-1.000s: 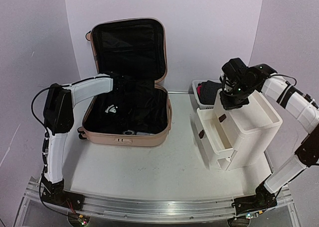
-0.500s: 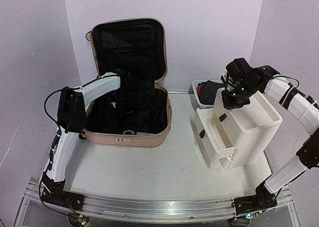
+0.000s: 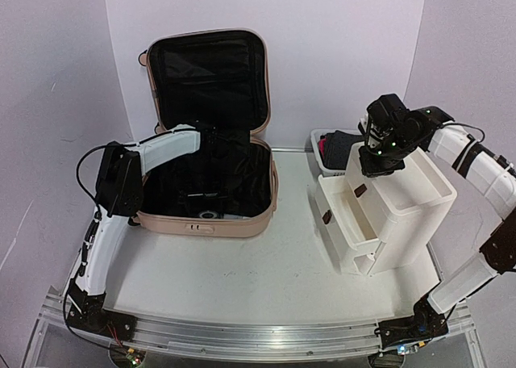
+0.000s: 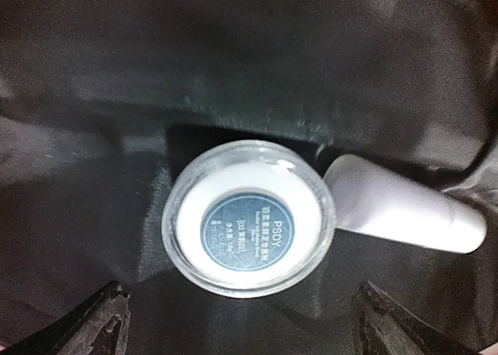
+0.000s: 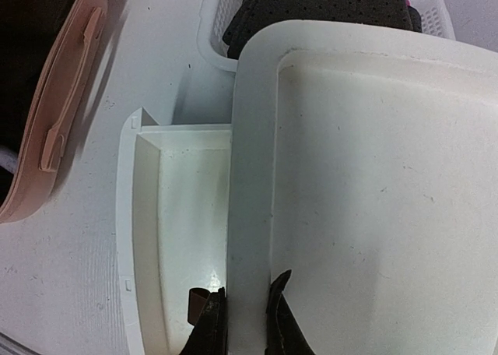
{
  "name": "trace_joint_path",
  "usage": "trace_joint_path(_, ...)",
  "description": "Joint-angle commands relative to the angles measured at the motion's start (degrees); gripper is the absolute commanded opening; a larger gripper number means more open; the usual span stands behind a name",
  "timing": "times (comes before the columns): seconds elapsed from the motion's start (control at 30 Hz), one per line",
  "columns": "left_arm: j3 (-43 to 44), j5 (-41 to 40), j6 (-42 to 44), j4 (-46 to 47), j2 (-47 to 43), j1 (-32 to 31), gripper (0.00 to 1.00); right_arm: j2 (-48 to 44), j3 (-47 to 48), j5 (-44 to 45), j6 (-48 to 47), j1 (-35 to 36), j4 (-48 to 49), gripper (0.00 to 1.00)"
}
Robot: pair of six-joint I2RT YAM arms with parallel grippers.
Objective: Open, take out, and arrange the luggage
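Observation:
The pale pink luggage (image 3: pixel 201 225) lies open at the back left, its lid (image 3: pixel 208 69) upright and its black lining bare. My left gripper (image 3: pixel 211 158) reaches down into it. In the left wrist view the gripper (image 4: pixel 240 291) is open wide, hovering over a small round clear jar (image 4: pixel 247 219) with a blue label. A white tube (image 4: pixel 405 207) lies against the jar. My right gripper (image 5: pixel 245 300) is shut on the front rim of the white drawer cabinet (image 5: pixel 373 176), one finger on each side. The luggage's pink edge (image 5: pixel 62 114) shows at the left of that view.
The cabinet (image 3: pixel 411 190) stands at the right with its lower drawer pulled out. Behind it sits a white mesh basket (image 3: pixel 326 162) holding dark clothing (image 5: pixel 327 8). The table's front edge runs along the arm bases.
My left arm has swung further right and deeper into the luggage, and its jaws have opened wide. The right arm has barely shifted on the cabinet.

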Motion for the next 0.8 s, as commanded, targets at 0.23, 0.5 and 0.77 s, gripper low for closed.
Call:
trace_joint_path(0.23, 0.0, -0.8, 4.3, 1.2, 3.2, -0.1, 0.94, 4.9, -2.3, -5.1, -3.7, -0.3, -4.8, 0.0)
trace_joint_path(0.5, 3.7, -2.2, 5.8, 2.6, 5.8, 0.0, 0.84, 5.1, -2.5, -6.0, -3.4, -0.3, -4.8, 0.0)
trace_joint_path(0.77, -0.4, -4.7, 5.3, 3.5, -0.1, 0.0, 0.65, 5.3, -1.6, -6.4, -3.0, -0.3, -4.8, 0.0)
